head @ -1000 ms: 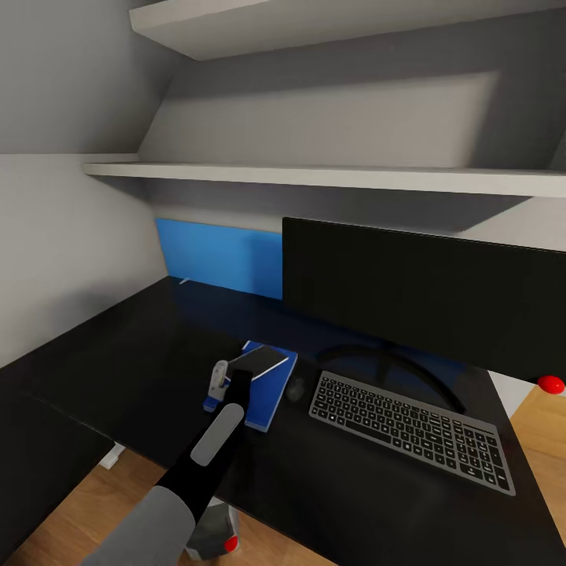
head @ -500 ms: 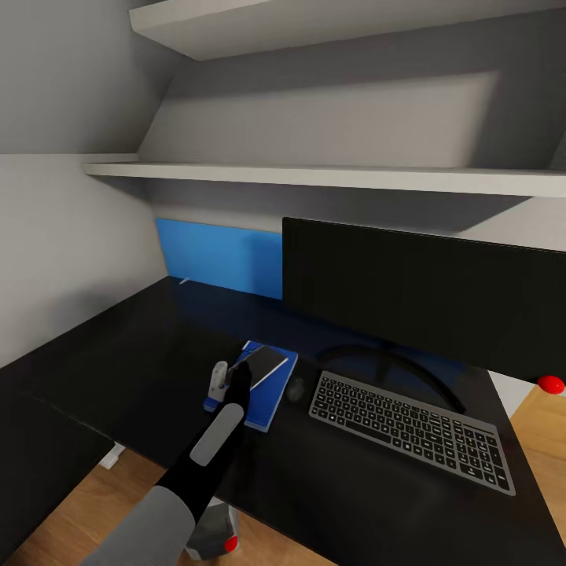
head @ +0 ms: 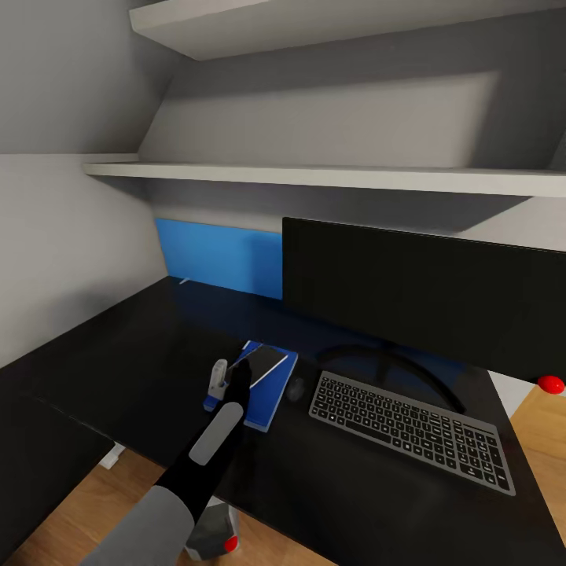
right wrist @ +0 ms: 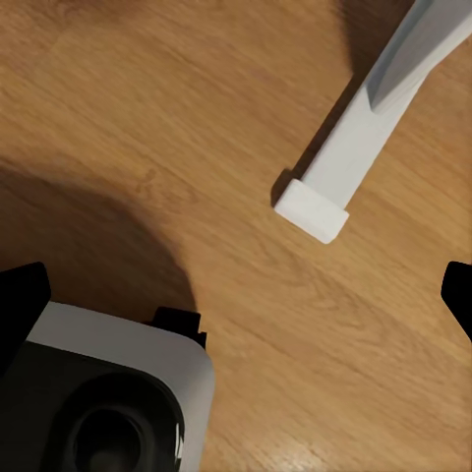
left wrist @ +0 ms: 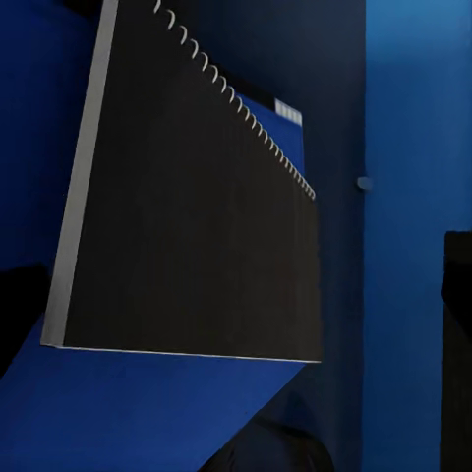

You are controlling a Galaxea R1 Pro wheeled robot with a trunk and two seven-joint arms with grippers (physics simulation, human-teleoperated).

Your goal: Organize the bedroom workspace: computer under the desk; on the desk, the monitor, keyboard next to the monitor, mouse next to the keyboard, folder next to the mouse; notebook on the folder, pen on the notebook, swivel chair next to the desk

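On the black desk [head: 118, 354] the blue folder [head: 271, 393] lies left of the dark mouse [head: 295, 387] and the silver keyboard [head: 413, 431]. The monitor [head: 424, 295] stands behind them. The dark spiral notebook [head: 267, 360] rests on the folder; the left wrist view has it [left wrist: 197, 216] close up on the blue cover [left wrist: 128, 413]. My left gripper [head: 237, 376] hovers at the notebook's near edge, its fingertips [left wrist: 20, 315] spread wide, open. A slim pale stick, perhaps the pen [head: 185, 281], lies by the blue back panel. The computer [head: 211, 536] stands under the desk. The swivel chair is out of view.
White wall shelves [head: 314, 177] hang over the desk under a sloped ceiling. My right gripper [right wrist: 236, 295] hangs open above the wood floor [right wrist: 197, 118], near a white desk leg [right wrist: 344, 167] and my own base [right wrist: 98, 393].
My left gripper has stayed in about the same place, at the notebook's near edge. The notebook now lies settled on the folder.
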